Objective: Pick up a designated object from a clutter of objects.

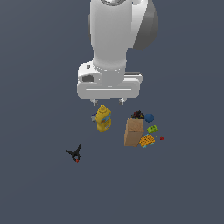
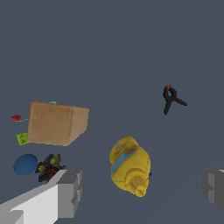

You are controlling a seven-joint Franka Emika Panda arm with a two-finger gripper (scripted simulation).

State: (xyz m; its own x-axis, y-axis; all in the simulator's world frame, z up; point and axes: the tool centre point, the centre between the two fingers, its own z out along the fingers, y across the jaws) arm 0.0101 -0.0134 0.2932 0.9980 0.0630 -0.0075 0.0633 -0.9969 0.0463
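So it's all just a flat dark grey-blue floor (image 1: pixel 39 192), nothing else around it. The white Panda arm (image 1: pixel 116 35) hangs straight down, and its gripper (image 1: pixel 107 101) has the fingers (image 2: pixel 70 192) spread wide with nothing between them, hovering right over the yellow bottle (image 1: pixel 103 118). The tan wooden block (image 1: pixel 133 132) sits just to the exterior view's right of that, with the blue ball (image 1: pixel 149 117), orange checkered piece (image 1: pixel 146 140) and green piece (image 1: pixel 152 129) bunched around it. The tiny black pronged thing with the red tip (image 1: pixel 75 154) lies alone, well apart from the fingers, off toward the exterior view's lower left.
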